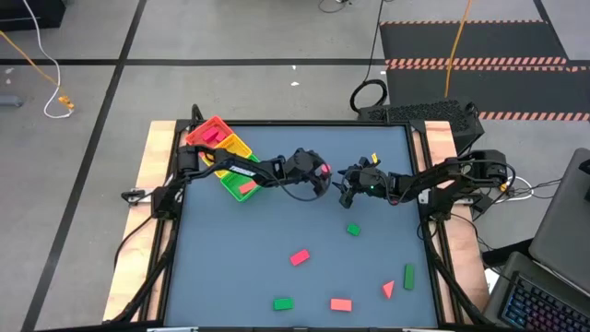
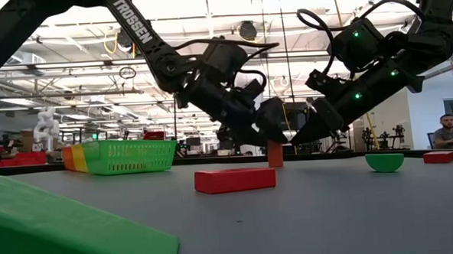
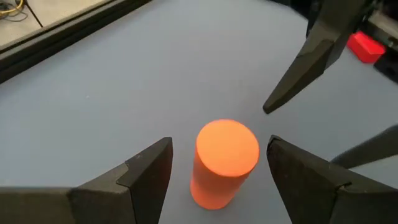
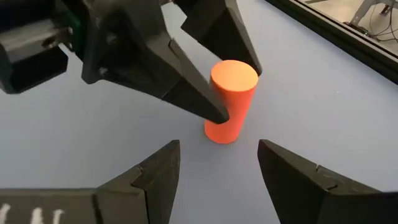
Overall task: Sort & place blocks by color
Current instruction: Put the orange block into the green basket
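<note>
A pink-red cylinder [image 3: 225, 158] stands upright on its end on the grey table, near the middle [image 1: 324, 169]. My left gripper [image 3: 221, 146] is open, one finger on each side of the cylinder, with a gap at both sides. My right gripper [image 4: 217, 146] is open and empty, just to the cylinder's right [image 1: 343, 187], its fingers short of it. Other red and green blocks lie loose nearer the front: a green one [image 1: 353, 230], a red brick [image 1: 300, 257] and a red wedge [image 1: 388, 290].
The red-yellow-green tray [image 1: 241, 146] sits at the far left, under the left arm, with red blocks in it. More blocks lie by the near edge: green [image 1: 283, 302], red [image 1: 341, 303], green [image 1: 409, 275]. A person [image 2: 445, 131] sits in the room beyond.
</note>
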Controlling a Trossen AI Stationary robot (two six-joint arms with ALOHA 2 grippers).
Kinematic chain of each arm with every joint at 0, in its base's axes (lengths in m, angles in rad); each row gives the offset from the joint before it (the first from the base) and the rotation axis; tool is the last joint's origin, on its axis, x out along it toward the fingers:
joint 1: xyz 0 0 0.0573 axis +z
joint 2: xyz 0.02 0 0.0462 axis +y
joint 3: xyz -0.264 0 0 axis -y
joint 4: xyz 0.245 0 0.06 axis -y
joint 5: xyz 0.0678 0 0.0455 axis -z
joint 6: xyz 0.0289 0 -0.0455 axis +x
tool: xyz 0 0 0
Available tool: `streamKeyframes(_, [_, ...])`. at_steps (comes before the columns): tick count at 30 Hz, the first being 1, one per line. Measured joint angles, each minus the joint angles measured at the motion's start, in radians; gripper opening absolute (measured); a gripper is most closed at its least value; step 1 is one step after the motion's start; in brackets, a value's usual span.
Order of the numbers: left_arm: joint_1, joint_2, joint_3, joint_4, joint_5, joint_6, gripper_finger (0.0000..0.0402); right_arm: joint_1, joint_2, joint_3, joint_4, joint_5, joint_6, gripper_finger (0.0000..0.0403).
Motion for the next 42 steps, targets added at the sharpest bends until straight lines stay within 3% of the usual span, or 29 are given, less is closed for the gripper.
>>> streamKeyframes(9, [0.000,0.046,0.003,0.056,0.001,-0.038,0.0242,0.000,0.000,0.000,0.008,0.000,0.000,0.0210])
streamKeyframes(16, [0.000,0.057,0.003,0.059,0.000,-0.040,0.0124,0.000,0.000,0.000,0.005,0.000,-0.007,0.0210])
streamKeyframes(28, [0.001,0.002,0.003,-0.016,0.098,-0.030,0.0124,0.000,0.000,0.000,-0.019,0.000,-0.011,0.0210])
streamKeyframes(32, [0.001,-0.123,0.003,-0.212,0.088,0.037,0.0124,0.000,0.000,0.000,-0.039,0.001,-0.011,0.0210])
streamKeyframes(36, [-0.010,-0.276,0.004,-0.536,0.055,0.074,0.0124,0.000,0.000,0.000,-0.044,0.000,-0.010,0.0210])
streamKeyframes(42, [-0.068,-0.435,0.003,-1.102,-0.175,0.012,0.0124,0.000,0.000,0.000,-0.046,0.000,0.001,0.0210])
